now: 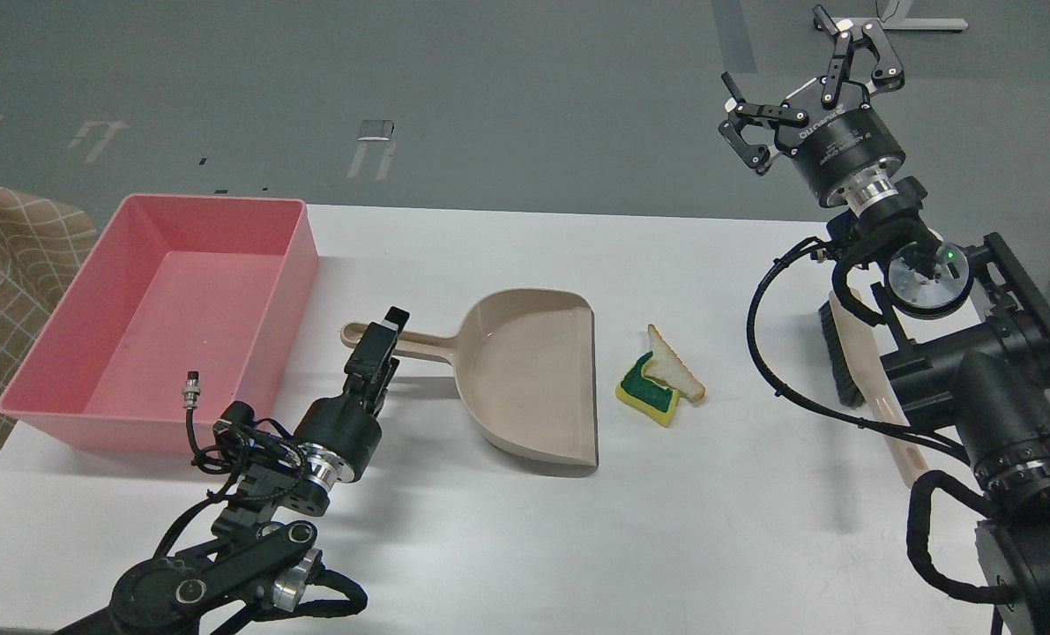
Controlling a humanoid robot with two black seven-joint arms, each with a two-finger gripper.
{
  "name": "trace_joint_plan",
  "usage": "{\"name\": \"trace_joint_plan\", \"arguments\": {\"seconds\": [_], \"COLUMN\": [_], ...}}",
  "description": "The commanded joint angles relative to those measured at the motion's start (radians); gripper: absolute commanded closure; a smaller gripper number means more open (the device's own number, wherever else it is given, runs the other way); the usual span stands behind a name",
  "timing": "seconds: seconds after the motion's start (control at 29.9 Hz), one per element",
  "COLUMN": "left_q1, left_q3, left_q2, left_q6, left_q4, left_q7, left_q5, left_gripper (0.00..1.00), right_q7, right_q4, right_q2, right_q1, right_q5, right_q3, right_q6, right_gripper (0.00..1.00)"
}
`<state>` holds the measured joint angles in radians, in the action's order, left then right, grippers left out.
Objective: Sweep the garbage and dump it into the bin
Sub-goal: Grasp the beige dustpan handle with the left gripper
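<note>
Nearest the view, a broad stretch of bare white counter (577,547) runs along the front edge between the two arms. On the left, the left gripper (382,339) reaches forward over the dustpan handle (419,344); its jaws are seen end-on and dark, so I cannot tell whether they grip the handle or how far apart they stand. The beige dustpan (533,379) lies flat mid-counter, its open lip facing right. Just beyond that lip, a small gap away, lies the garbage: the yellow sponge (652,397) with its green face up, and the bread slice (674,366) leaning across the sponge's far right corner, touching it. Both lie well to the right of the left jaws and well below and left of the right ones. To the right, the brush (842,353) lies on the counter, partly hidden behind the right arm, near the counter's right side. The pink bin (93,353) sits at the counter's left end, close beside the dustpan handle, its near corner close to the left edge. Farthest off, the right gripper (798,97) is raised past the counter's far edge, jaws spread wide and holding nothing.
</note>
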<state>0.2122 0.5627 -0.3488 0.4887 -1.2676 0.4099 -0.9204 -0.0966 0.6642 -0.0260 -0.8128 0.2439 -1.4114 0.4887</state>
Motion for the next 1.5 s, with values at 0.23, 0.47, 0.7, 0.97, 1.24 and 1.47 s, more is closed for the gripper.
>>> {"name": "trace_joint_plan", "arguments": {"seconds": [0.23, 0.47, 0.7, 0.97, 1.24, 1.47], "left_q1": [0.016, 0.018, 0.019, 0.029, 0.039, 0.041], "left_q3": [-0.001, -0.001, -0.003, -0.015, -0.015, -0.015], "left_q2": [0.007, 0.019, 0.037, 0.042, 0.056, 0.059], "left_q6": [0.0, 0.0, 0.0, 0.0, 0.0, 0.0], "left_q4": [0.025, 0.051, 0.059, 0.074, 0.088, 0.103], "left_q7": [0.014, 0.014, 0.014, 0.014, 0.014, 0.014], "left_q5": [0.0, 0.0, 0.0, 0.0, 0.002, 0.002], "left_gripper": [0.21, 0.25, 0.37, 0.5, 0.59, 0.63], "right_q7": [0.0, 0.0, 0.0, 0.0, 0.0, 0.0], "right_q4": [0.0, 0.0, 0.0, 0.0, 0.0, 0.0], "right_q2": [0.002, 0.002, 0.002, 0.002, 0.002, 0.002], "right_q1": [0.0, 0.0, 0.0, 0.0, 0.0, 0.0], "right_q5": [0.0, 0.0, 0.0, 0.0, 0.0, 0.0], "right_q3": [-0.001, -0.001, -0.001, -0.001, -0.001, 0.0], "right_q6": [0.0, 0.0, 0.0, 0.0, 0.0, 0.0], "right_gripper": [0.0, 0.0, 0.0, 0.0, 0.0, 0.0]}}
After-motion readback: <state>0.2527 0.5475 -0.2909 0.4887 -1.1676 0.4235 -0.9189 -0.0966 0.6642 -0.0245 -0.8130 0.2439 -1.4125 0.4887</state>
